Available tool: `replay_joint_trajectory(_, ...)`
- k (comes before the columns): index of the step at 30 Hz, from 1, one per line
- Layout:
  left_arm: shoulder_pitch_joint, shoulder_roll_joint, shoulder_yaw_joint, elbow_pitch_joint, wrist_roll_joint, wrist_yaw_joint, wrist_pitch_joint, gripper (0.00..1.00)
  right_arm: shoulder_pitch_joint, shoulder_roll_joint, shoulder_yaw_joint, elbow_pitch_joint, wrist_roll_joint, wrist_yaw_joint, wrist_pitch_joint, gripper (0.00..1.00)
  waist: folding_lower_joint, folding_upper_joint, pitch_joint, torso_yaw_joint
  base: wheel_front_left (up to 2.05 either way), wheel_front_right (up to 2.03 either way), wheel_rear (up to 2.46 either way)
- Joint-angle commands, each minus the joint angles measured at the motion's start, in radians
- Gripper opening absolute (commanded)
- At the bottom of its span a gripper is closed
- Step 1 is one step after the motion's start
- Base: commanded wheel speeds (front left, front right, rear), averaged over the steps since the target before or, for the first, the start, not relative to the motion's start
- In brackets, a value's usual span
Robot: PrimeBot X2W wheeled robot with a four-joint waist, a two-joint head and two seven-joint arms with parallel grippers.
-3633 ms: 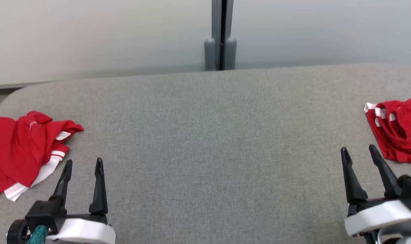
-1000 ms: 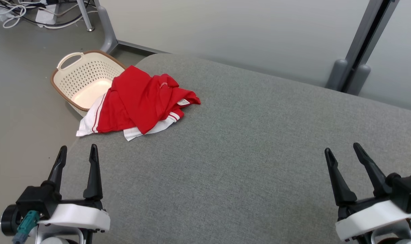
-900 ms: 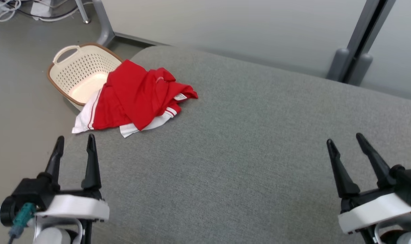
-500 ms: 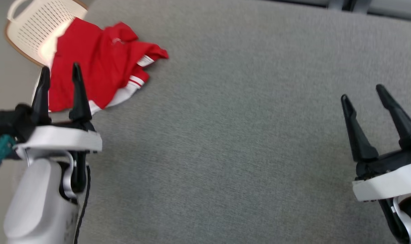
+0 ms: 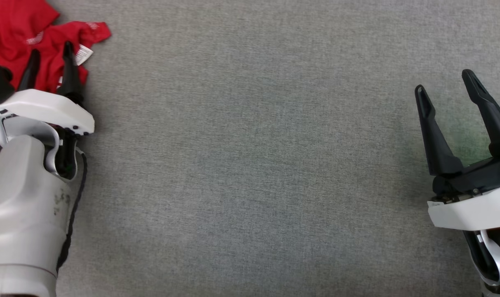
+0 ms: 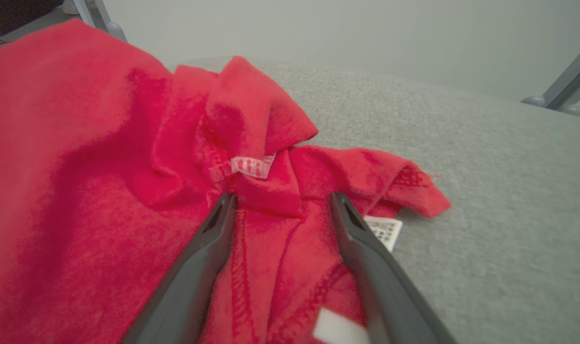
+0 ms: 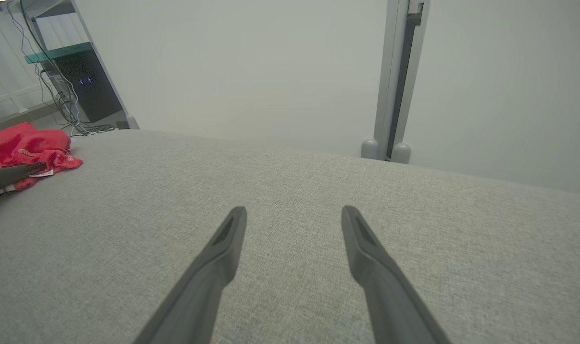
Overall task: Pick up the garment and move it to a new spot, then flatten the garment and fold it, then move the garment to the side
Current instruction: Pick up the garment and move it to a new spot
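Grey padded table — left tool spread over the red garment; right tool spread, empty.

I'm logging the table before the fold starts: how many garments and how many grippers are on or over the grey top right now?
Garment, red: 1
Grippers: 2, the left gripper and the right gripper
Total: 3

Crumpled red garment with a white label, bunched on the grey surface's far left edge
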Motion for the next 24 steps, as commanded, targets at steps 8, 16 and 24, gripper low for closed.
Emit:
replay_joint_trajectory(8,-0.117,0.020,-0.014,0.220,-0.012,-0.035,-0.003,0.00,-0.022,0.010,-0.009,0.029,-0.001,0.000,-0.039,1.00,0.0000,0.0000,0.009,-0.031,0.00,0.00,0.00)
replay_joint_trajectory(16,-0.024,0.042,0.084,-0.021,0.041,0.001,-0.018,0.00,0.009,0.028,-0.018,0.073,0.008,0.000,-0.074,1.00,0.0000,0.0000,-0.074,-0.029,0.00,0.00,0.00)
replay_joint_trajectory(24,0.234,-0.012,0.196,-0.409,0.159,0.016,-0.019,0.00,0.060,0.058,-0.001,0.140,0.028,0.000,-0.109,1.00,0.0000,0.0000,-0.238,-0.043,0.00,0.00,0.00)
